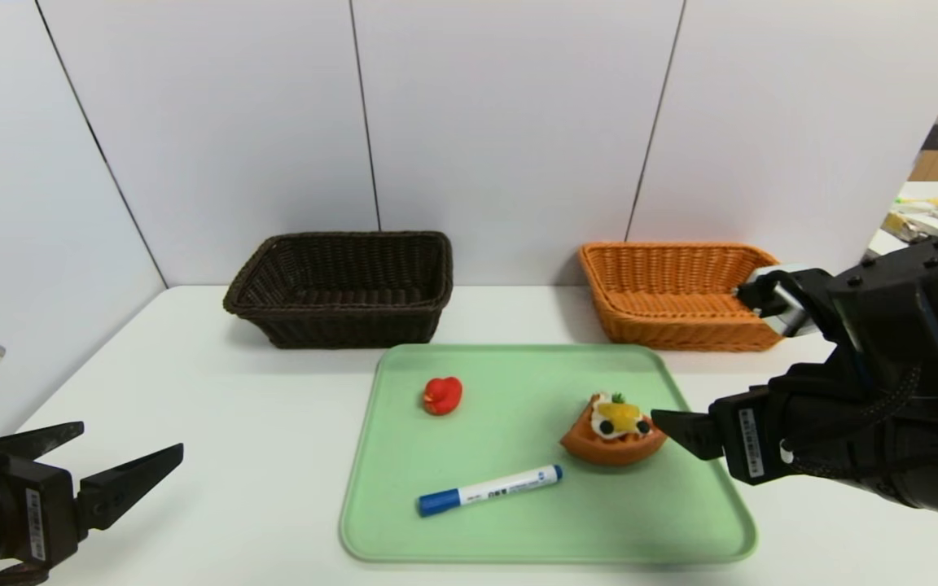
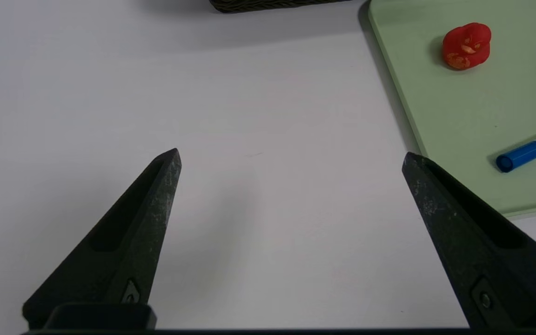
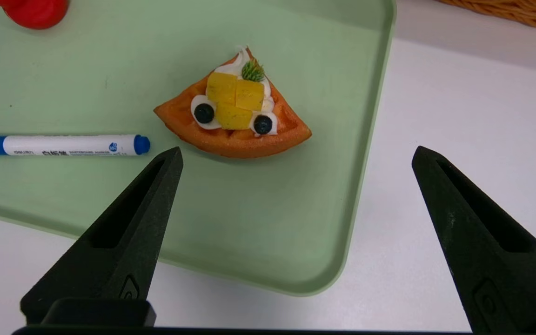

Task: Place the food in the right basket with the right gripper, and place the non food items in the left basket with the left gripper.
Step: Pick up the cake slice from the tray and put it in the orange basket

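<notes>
1. A green tray (image 1: 518, 529) lies on the white worktop (image 1: 233, 423), in front of two baskets that stand against the back wall.
2. The dark basket (image 1: 343, 289) stands behind the tray's left corner; the orange basket (image 1: 672, 295) stands behind its right corner. The two are well apart, and nothing shows inside either.
3. The waffle (image 1: 614, 435) rests on the tray's right half, near the right rim. It carries white cream, yellow fruit cubes and two dark berries, seen plainly in the right wrist view (image 3: 233, 114).
4. The duck (image 1: 442, 395) sits on the tray's left half, toward the back, apart from the other things.
5. The marker (image 1: 489, 490) lies flat near the tray's front, its blue cap pointing left, its other end close to the waffle but not touching it.
6. The right gripper (image 3: 296, 156) hangs over the tray's right rim, just beside the waffle, with its jaws spread wide and nothing between them. In the head view one finger (image 1: 685, 431) points at the waffle's right side, without clear contact.
7. The left gripper (image 1: 131, 460) hovers over bare worktop at the near left, well apart from the tray. Its jaws are likewise spread wide and hold nothing; the left wrist view shows the duck (image 2: 466, 45) and the marker cap (image 2: 521, 156) off to one side.
</notes>
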